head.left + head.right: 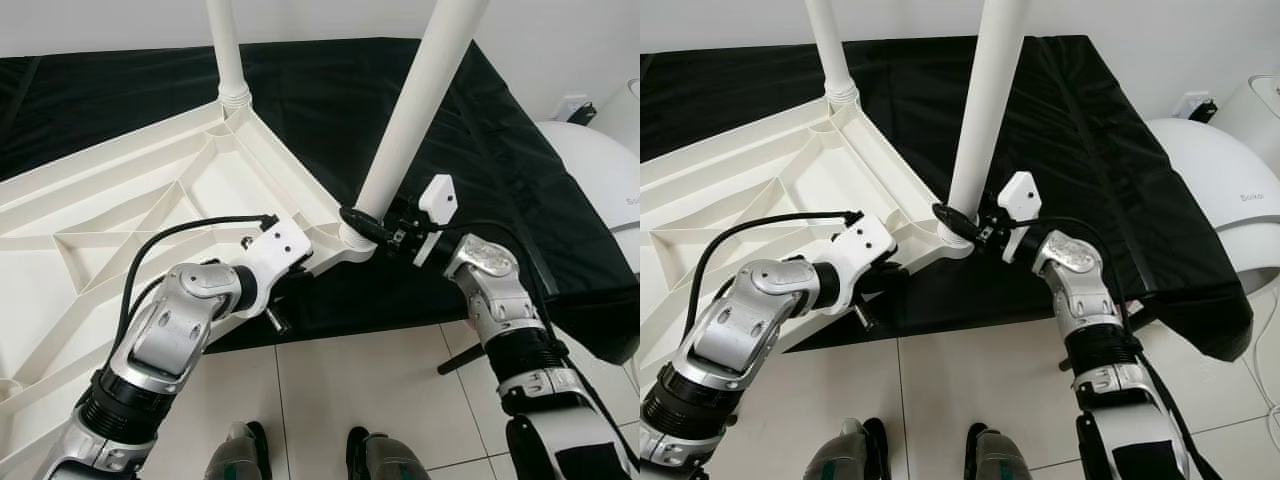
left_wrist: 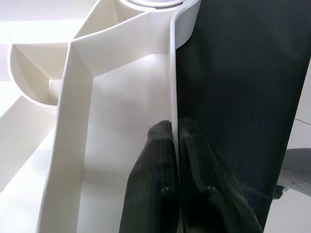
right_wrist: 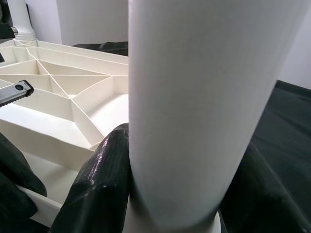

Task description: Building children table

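Head stereo pair looking down, wrist cameras close along jaws, sharing tabletop [image 1: 120,210]

arms [image 1: 165,335]: silver, black cables | end effector fingers [image 2: 155,184]: black

White ribbed tabletop [image 1: 120,200] and white legs [image 1: 415,110] on a black cloth [image 1: 330,90]; floor tiles [image 1: 330,400] pale cream.

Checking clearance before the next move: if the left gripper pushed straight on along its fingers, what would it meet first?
The left gripper, its jaws clamped on the upturned white plastic tabletop's rim, would probably first meet the tabletop's flat panel and the black-covered table just below its fingertips.
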Tool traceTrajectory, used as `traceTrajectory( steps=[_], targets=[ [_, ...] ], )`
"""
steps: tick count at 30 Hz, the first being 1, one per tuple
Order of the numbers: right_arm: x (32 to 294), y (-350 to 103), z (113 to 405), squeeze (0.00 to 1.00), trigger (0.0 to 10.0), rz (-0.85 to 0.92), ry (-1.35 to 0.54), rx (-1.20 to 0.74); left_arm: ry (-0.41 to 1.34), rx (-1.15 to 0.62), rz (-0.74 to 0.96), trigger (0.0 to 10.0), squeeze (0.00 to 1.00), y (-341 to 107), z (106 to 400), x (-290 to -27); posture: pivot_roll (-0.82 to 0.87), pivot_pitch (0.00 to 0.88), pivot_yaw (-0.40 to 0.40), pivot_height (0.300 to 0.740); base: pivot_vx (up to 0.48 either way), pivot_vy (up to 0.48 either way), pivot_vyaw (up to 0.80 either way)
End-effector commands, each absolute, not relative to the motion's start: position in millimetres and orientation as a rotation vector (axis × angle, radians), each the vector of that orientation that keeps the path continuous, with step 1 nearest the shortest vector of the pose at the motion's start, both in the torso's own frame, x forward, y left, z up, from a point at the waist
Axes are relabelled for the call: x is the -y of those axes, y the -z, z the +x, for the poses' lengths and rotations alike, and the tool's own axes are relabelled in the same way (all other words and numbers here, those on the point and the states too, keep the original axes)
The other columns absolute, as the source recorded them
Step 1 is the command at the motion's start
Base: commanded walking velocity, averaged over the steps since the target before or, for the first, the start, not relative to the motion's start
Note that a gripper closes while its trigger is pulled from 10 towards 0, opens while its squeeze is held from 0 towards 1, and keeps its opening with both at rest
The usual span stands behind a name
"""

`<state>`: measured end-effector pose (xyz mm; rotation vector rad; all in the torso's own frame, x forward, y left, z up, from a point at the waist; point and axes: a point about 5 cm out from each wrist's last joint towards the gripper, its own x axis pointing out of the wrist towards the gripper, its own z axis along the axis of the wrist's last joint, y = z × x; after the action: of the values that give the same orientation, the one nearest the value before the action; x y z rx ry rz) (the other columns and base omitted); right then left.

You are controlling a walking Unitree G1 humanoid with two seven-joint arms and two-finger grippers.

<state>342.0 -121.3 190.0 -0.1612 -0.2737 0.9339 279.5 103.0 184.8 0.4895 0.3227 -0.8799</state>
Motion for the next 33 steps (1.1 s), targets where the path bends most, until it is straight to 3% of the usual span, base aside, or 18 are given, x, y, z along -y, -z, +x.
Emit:
traceTrajectory(
  steps=[1, 33],
  targets=[
    [121.6, -157.6, 337.7, 0.00, 10.0, -0.154, -0.937, 0.124, 0.829, -0.254, 0.509, 10.0, 0.00, -195.9, 280.4, -100.9, -0.05, 0.189, -0.020, 0.740, 0.000, 0.000, 0.00],
    [115.5, -166.8, 329.9, 0.00, 10.0, -0.097, -0.809, 0.227, 0.829, -0.254, 0.504, 10.0, 0.00, -196.0, 280.5, -100.4, -0.06, 0.200, -0.019, 0.740, 0.000, 0.000, 0.00]
  ],
)
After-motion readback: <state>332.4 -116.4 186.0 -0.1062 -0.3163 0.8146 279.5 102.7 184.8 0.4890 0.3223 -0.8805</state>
